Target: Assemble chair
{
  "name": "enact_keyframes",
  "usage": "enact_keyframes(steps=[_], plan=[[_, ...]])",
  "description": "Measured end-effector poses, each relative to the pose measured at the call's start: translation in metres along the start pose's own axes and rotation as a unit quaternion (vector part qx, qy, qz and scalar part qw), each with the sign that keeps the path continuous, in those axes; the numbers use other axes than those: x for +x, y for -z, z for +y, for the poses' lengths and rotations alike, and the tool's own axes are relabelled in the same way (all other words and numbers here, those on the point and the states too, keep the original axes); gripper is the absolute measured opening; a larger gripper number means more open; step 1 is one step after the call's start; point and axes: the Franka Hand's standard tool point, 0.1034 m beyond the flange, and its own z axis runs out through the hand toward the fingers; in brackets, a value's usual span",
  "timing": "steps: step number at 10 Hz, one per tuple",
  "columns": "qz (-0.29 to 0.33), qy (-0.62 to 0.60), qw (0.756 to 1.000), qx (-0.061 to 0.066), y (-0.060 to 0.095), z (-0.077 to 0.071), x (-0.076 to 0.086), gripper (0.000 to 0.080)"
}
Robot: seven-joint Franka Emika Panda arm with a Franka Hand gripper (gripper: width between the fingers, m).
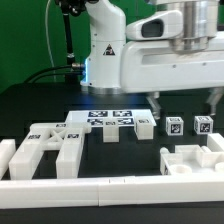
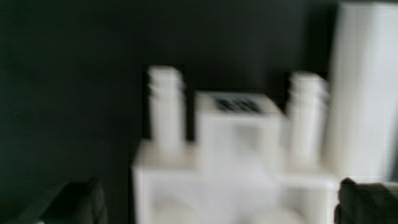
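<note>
Pincer [image 1: 184,108] spread wide above the dark counter [image 1: 40,100]; beneath it, a tagged chair part [image 2: 214,150] shows blurred, its base cropped.

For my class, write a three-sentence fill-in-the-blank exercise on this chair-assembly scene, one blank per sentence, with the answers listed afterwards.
1. The gripper hangs over the tagged chair part with its jaws ___.
2. The large frame part lies on the exterior view's ___.
3. In the wrist view, the tag sits between ___ upright pegs.

Missing words: open; left; two.
</note>
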Motion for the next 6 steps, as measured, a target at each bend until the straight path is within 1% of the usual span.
enact_keyframes(steps=[1,2,3,4,5,6], plan=[[-0.029,-0.012,1.0,-0.002,-0.001,0.012,-0.014,0.0649],[-0.041,-0.012,0.999,-0.002,0.0,0.016,-0.024,0.0649],[-0.087,-0.015,0.996,-0.001,-0.003,0.024,-0.04,0.0649],[-0.155,-0.022,0.988,0.004,0.002,0.024,-0.048,0.0649],[-0.182,-0.021,0.983,0.005,0.002,0.023,-0.042,0.0649],[-0.238,-0.021,0.971,0.008,0.002,0.022,-0.049,0.0649]])
